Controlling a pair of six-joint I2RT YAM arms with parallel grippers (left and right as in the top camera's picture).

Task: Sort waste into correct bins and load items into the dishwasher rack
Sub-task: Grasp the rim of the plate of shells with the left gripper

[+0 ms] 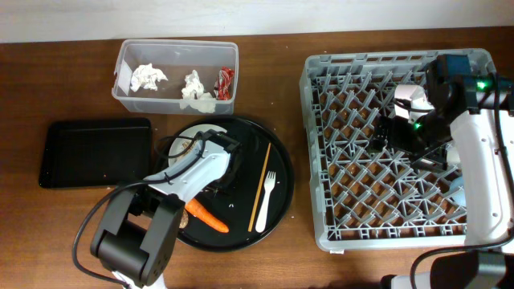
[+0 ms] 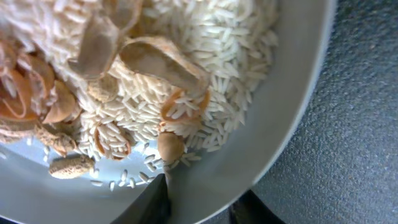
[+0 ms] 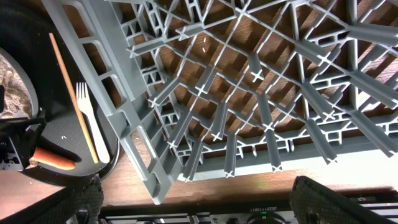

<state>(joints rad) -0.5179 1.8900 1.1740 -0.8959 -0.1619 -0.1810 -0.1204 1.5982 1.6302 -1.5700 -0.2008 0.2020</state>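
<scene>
So left fingers straddle the rim of a round grey-white bowl, grip unclear; right fingers gape empty over the square grey plastic rack.

the worktop is brown with a darker wood grain. the dishwasher rack is grey, its floor a criss-cross lattice. the clear tub holds white tissues and a red wrapper. the rectangular tray and round tray are black. the carrot is orange, the fork pale cream, the stick tan. the bowl is grey-white, its rice white, its scraps beige and orange.
</scene>
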